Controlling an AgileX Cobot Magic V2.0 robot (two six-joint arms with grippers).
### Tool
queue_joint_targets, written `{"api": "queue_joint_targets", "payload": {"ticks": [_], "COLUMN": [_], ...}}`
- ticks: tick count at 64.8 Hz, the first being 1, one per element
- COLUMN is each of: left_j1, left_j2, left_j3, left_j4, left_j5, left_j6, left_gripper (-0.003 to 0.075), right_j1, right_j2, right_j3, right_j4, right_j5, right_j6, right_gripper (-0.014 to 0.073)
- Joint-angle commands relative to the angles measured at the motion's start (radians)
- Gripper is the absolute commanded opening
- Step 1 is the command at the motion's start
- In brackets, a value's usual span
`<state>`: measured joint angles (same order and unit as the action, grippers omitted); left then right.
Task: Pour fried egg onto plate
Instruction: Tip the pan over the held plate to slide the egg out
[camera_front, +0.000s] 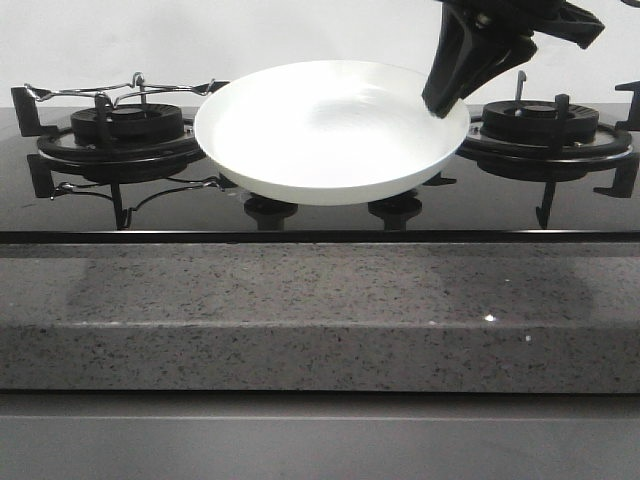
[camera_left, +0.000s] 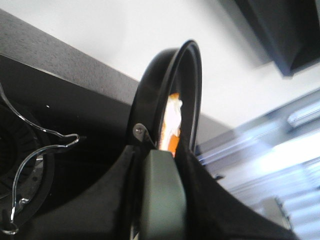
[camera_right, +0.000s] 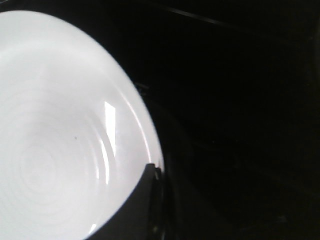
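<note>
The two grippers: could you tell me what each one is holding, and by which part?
The right gripper holds the plate by its right rim. The left gripper holds the black frying pan by its handle, tilted on edge.

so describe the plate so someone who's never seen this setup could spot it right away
Start at the black glass gas hob behind the grey speckled counter edge. Between its two burners, held up over the control knobs, is the plate, with the right gripper clamped on its right rim. It is the only white thing there: wide, shallow, glossy and bare, among black iron grates.
</note>
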<state>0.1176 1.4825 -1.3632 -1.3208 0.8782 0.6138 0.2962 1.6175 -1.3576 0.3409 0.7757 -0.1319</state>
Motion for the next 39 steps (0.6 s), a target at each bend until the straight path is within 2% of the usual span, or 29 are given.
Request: {"api": "queue_joint_targets", "payload": {"ticks": [1,13,25,33,39], "left_j1": [-0.056,-0.186,-0.284,-0.337,-0.357], "left_j2": [-0.066,-0.109,-0.145,-0.163,-0.167], "left_j3": [-0.030,-0.030,-0.030,-0.030,-0.030], "left_j4": [0.001,0.099,0.124,0.162,0.207], "left_j5": [-0.088,-0.164,-0.201,-0.204,-0.232], "left_j6": [0.015,0.118,0.331,0.540,0.610], "left_gripper": [-0.0019,-0.0020,-0.0019,-0.0019,-0.0019], "right_j1": [0.000,0.000,0.000,0.000,0.000], "right_j2": [-0.042,-0.042,-0.042,-0.042,-0.042], "right_j3": [-0.023,-0.023,-0.023,-0.023,-0.023], "right_j4": [0.025,0.025,0.025,0.025,0.025], "right_j5": [-0.048,-0.048,-0.048,-0.048,-0.048], "right_j6": [-0.004,-0.004,-0.004,-0.004,-0.004], "right_gripper": [-0.0069,-0.0069,-0.0069,-0.0069,-0.0069]}}
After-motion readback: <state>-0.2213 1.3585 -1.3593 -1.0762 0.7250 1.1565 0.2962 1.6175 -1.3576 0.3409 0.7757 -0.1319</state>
